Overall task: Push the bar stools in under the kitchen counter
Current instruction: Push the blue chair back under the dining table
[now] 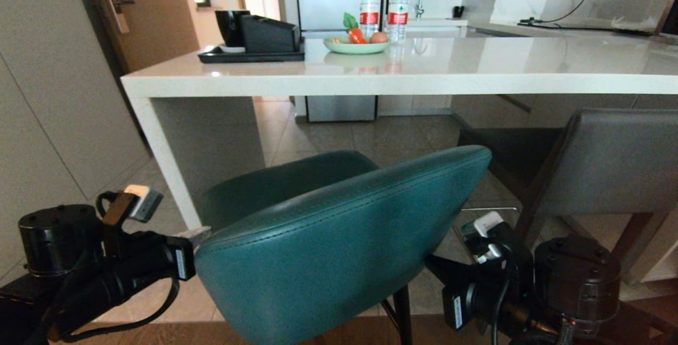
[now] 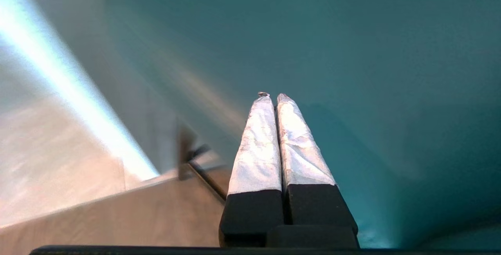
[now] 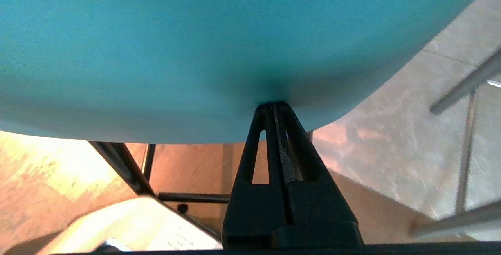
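I'm looking across a long glossy white stone bench point(image 1: 476, 69) with a thick edge and a white slab end leg, standing on pale grey floor tiles point(image 1: 392, 138) that give way to brown wood flooring nearest me. On the bench sit a black tray with a black box and cup point(image 1: 254, 43), a pale green plate of vegetables point(image 1: 356, 45) and two clear water bottles with red caps point(image 1: 384, 6); a sink tap and a second worktop lie behind.

The curved teal leather bar stool with thin black legs point(image 1: 339, 239) stands out from the bench, its back toward me, its seat short of the slab edge. The boxy dark-grey leather stool with grey legs point(image 1: 609, 165) is to its right, its back just below the bench top.

From my head camera both sets of jaws show at the edges of the teal back. The left wrist camera shows the left gripper point(image 2: 274, 97) with its white-wrapped jaws pressed together, tips at the teal leather; I can't tell if they touch. The right wrist camera shows the right gripper point(image 3: 273, 106) with black jaws closed on nothing, tips against the lower curve of the teal back, black stool legs point(image 3: 125, 165) below.
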### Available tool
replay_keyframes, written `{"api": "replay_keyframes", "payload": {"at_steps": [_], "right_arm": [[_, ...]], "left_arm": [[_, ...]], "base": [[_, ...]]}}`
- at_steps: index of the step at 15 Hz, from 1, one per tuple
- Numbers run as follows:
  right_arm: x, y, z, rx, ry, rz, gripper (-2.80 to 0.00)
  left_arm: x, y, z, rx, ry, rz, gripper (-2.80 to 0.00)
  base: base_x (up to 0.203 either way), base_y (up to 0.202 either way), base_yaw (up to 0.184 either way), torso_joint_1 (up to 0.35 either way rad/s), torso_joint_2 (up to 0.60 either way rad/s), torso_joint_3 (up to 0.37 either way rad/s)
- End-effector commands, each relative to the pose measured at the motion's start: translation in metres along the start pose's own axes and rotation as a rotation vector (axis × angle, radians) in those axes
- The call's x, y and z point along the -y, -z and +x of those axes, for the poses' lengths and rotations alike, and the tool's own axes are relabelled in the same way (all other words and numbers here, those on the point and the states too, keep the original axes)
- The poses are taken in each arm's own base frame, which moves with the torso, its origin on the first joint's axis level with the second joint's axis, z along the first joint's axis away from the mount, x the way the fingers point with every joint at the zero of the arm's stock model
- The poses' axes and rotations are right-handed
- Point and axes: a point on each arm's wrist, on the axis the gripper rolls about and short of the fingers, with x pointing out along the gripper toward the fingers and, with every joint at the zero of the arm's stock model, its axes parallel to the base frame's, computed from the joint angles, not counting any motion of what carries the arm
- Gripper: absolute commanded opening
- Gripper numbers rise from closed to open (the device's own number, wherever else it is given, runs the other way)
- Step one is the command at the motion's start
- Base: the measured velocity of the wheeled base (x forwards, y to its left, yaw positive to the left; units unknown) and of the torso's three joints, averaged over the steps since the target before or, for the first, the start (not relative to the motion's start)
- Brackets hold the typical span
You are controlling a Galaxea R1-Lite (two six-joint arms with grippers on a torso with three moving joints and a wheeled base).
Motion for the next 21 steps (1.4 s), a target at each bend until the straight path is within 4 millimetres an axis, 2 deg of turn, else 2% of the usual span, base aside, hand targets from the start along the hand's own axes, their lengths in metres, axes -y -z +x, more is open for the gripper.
{"api": "replay_keyframes", "payload": {"at_steps": [1,3,5,8,9,11,12,14,16,18,21], "right_arm": [[0.008,0.002,0.001,-0.008,0.038,0.009,-2.80],[0.024,-0.001,0.002,0.009,0.095,0.031,-2.80],[0.046,-0.007,0.004,0.045,0.158,0.056,-2.80],[0.091,-0.017,0.001,0.096,0.208,0.087,-2.80],[0.108,-0.023,0.006,0.123,0.203,0.092,-2.80],[0.126,-0.033,0.031,0.161,0.181,0.086,-2.80],[0.133,-0.037,0.047,0.178,0.175,0.081,-2.80],[0.143,-0.044,0.078,0.214,0.161,0.071,-2.80],[0.149,-0.042,0.104,0.224,0.141,0.067,-2.80],[0.150,-0.040,0.119,0.228,0.107,0.062,-2.80],[0.150,-0.038,0.122,0.224,0.102,0.064,-2.80]], "left_arm": [[0.001,0.009,-0.008,0.018,0.000,0.002,-2.80],[0.002,0.010,-0.018,0.053,-0.011,0.009,-2.80],[0.007,0.008,-0.037,0.093,-0.036,0.015,-2.80],[0.012,0.016,-0.060,0.101,-0.075,0.012,-2.80],[0.013,0.014,-0.066,0.118,-0.097,0.014,-2.80],[0.017,0.017,-0.077,0.082,-0.119,0.007,-2.80],[0.017,0.019,-0.079,0.034,-0.143,-0.005,-2.80],[0.020,0.005,-0.079,0.074,-0.185,-0.004,-2.80],[0.032,0.001,-0.076,0.092,-0.132,0.018,-2.80],[0.047,0.001,-0.074,0.098,-0.157,0.036,-2.80],[0.075,0.009,-0.075,0.091,-0.237,0.058,-2.80]], "base": [[0.000,0.000,0.000,0.000,0.00,0.000],[0.000,0.000,0.000,0.000,0.00,0.000],[0.000,0.000,0.000,0.000,0.00,0.000],[0.000,0.000,0.000,0.000,0.00,0.000],[0.000,0.000,0.000,0.000,0.00,0.000],[0.000,0.000,0.000,0.000,0.00,0.000],[0.000,0.000,0.000,0.000,0.00,0.000],[0.000,0.000,0.000,0.000,0.00,0.000],[0.000,0.000,0.000,0.000,0.00,0.000],[0.000,0.000,0.000,0.000,0.00,0.000],[0.000,0.000,0.000,0.000,0.00,0.000]]}}
